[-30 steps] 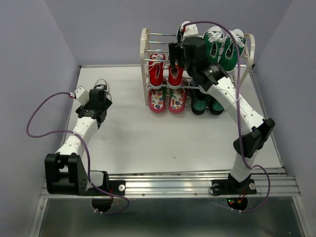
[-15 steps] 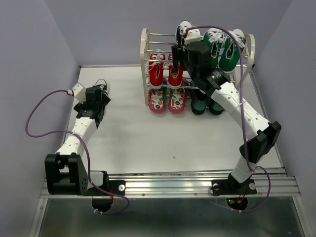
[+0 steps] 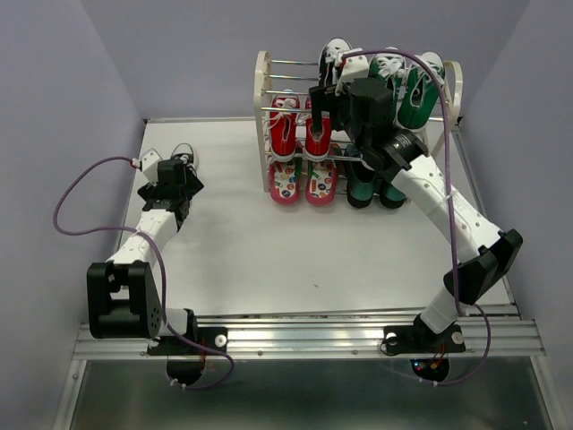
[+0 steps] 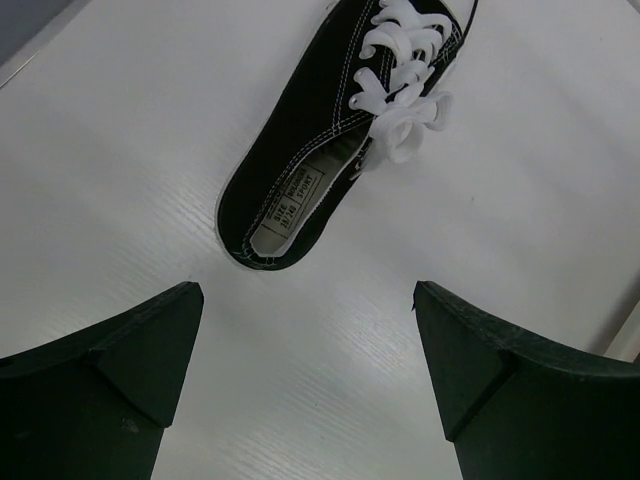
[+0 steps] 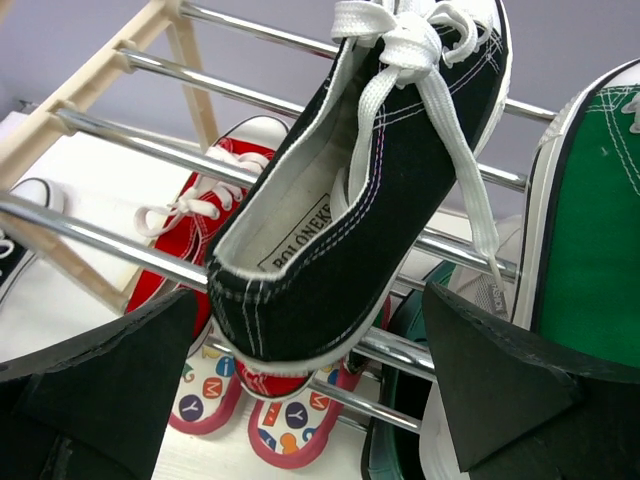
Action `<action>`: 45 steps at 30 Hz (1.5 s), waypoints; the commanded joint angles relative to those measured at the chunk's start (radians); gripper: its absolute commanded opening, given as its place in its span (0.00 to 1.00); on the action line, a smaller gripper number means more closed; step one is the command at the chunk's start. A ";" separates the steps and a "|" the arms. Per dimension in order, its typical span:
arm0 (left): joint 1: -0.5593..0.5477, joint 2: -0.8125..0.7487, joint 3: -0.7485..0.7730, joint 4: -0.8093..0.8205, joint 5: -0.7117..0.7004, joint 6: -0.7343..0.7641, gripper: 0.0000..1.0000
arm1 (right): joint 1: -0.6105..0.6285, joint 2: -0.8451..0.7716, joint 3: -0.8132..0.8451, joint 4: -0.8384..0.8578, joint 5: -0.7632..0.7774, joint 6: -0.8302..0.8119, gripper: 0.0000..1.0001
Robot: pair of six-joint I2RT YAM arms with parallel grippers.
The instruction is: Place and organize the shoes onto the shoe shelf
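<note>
While its two fingers stand spread wide, the right gripper (image 5: pixel 305 300) brackets the heel of the racked black sneaker (image 5: pixel 370 190). Neither finger visibly presses it, so it grasps nothing. That sneaker lies on the top silver rods of the shoe shelf (image 3: pixel 262 90), heel toward 6 o'clock in the wrist view, toe and white laces toward 12 o'clock. At its 3 o'clock, on the same tier, sit the green-and-white sneakers (image 3: pixel 403 81). One tier down, toward 7 o'clock, are the red sneakers (image 3: pixel 295 133), and below those the flip-flops (image 3: pixel 300 184). Dark green boots (image 3: pixel 372 188) stand at the flip-flops' 3 o'clock.

Across the table (image 3: pixel 269 251), near its 10 o'clock edge seen from above, the left gripper (image 4: pixel 307 300) hangs released, fingers well apart over bare surface. Just ahead at 12 o'clock lies the loose black sneaker (image 4: pixel 310 170), upright on its sole, heel nearest the fingers, untouched.
</note>
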 commanded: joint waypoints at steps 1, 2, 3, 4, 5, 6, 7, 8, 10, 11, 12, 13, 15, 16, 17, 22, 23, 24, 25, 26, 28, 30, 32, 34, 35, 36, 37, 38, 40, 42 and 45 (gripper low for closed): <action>0.005 0.036 -0.001 0.084 0.029 0.122 0.99 | -0.002 -0.102 -0.030 0.052 -0.089 -0.014 1.00; 0.005 0.047 -0.001 0.077 0.014 0.124 0.99 | -0.002 -0.119 -0.030 0.052 -0.107 -0.015 1.00; 0.007 0.063 -0.001 0.075 0.008 0.124 0.99 | -0.002 -0.128 -0.029 0.049 -0.124 -0.015 1.00; 0.007 0.071 -0.005 0.075 -0.007 0.116 0.99 | -0.002 -0.137 -0.029 0.044 -0.161 -0.015 1.00; 0.008 0.088 -0.008 0.077 -0.009 0.110 0.99 | -0.002 -0.157 -0.030 0.033 -0.176 -0.012 1.00; 0.008 0.096 -0.010 0.078 -0.009 0.110 0.99 | -0.002 -0.168 -0.032 0.033 -0.193 -0.008 1.00; 0.010 0.105 -0.010 0.083 -0.012 0.107 0.99 | -0.002 -0.182 -0.044 0.018 -0.237 -0.002 1.00; 0.010 0.116 -0.008 0.083 -0.009 0.107 0.99 | -0.002 -0.196 -0.044 0.015 -0.259 0.002 1.00; 0.010 0.146 -0.007 0.095 -0.003 0.108 0.99 | -0.002 -0.248 -0.084 0.010 -0.320 0.012 1.00; 0.037 0.166 -0.002 0.100 0.009 0.113 0.99 | -0.002 -0.266 -0.111 -0.010 -0.336 0.020 1.00; 0.042 0.179 0.002 0.107 0.018 0.119 0.99 | -0.002 -0.300 -0.124 -0.022 -0.345 0.028 1.00; 0.045 0.189 0.011 0.112 0.026 0.122 0.99 | -0.002 -0.320 -0.140 -0.030 -0.369 0.029 1.00; 0.048 0.221 0.022 0.123 0.037 0.139 0.99 | -0.002 -0.364 -0.197 -0.033 -0.394 0.075 1.00; 0.053 0.232 0.034 0.126 0.035 0.144 0.99 | -0.002 -0.405 -0.261 -0.030 -0.463 0.098 1.00; 0.053 0.240 0.041 0.129 0.034 0.148 0.99 | -0.002 -0.423 -0.294 -0.030 -0.488 0.109 1.00; 0.069 0.287 0.065 0.153 0.049 0.161 0.99 | -0.002 -0.501 -0.518 0.030 -0.609 0.198 1.00; 0.071 0.294 0.079 0.153 0.049 0.164 0.99 | -0.002 -0.510 -0.577 0.035 -0.623 0.219 1.00; 0.073 0.300 0.084 0.153 0.048 0.168 0.99 | -0.002 -0.512 -0.602 0.038 -0.624 0.232 1.00; 0.073 0.307 0.093 0.155 0.046 0.173 0.98 | -0.002 -0.512 -0.624 0.036 -0.623 0.247 1.00; 0.073 0.311 0.096 0.155 0.046 0.174 0.98 | -0.002 -0.515 -0.665 0.036 -0.623 0.252 1.00; 0.073 0.311 0.107 0.154 0.049 0.179 0.97 | -0.002 -0.518 -0.702 0.033 -0.621 0.261 1.00; 0.073 0.306 0.113 0.147 0.042 0.181 0.97 | -0.002 -0.533 -0.754 0.026 -0.623 0.261 1.00; 0.073 0.303 0.125 0.140 0.026 0.190 0.97 | -0.002 -0.547 -0.798 0.013 -0.617 0.259 1.00; 0.073 0.306 0.136 0.131 0.025 0.199 0.97 | -0.002 -0.568 -0.826 0.001 -0.607 0.259 1.00; 0.073 0.309 0.142 0.129 0.029 0.204 0.97 | -0.002 -0.575 -0.837 -0.007 -0.589 0.256 1.00; 0.073 0.315 0.145 0.129 0.031 0.207 0.97 | -0.002 -0.579 -0.854 -0.022 -0.577 0.256 1.00; 0.073 0.320 0.153 0.127 0.038 0.210 0.92 | -0.002 -0.590 -0.860 -0.030 -0.548 0.255 1.00; 0.073 0.324 0.156 0.124 0.043 0.211 0.90 | -0.002 -0.595 -0.868 -0.037 -0.531 0.256 1.00; 0.073 0.337 0.163 0.120 0.054 0.214 0.83 | -0.002 -0.599 -0.886 -0.056 -0.503 0.256 1.00; 0.073 0.346 0.165 0.120 0.066 0.217 0.81 | -0.002 -0.599 -0.895 -0.066 -0.477 0.258 1.00; 0.073 0.360 0.163 0.118 0.071 0.216 0.80 | -0.002 -0.595 -0.902 -0.070 -0.440 0.264 1.00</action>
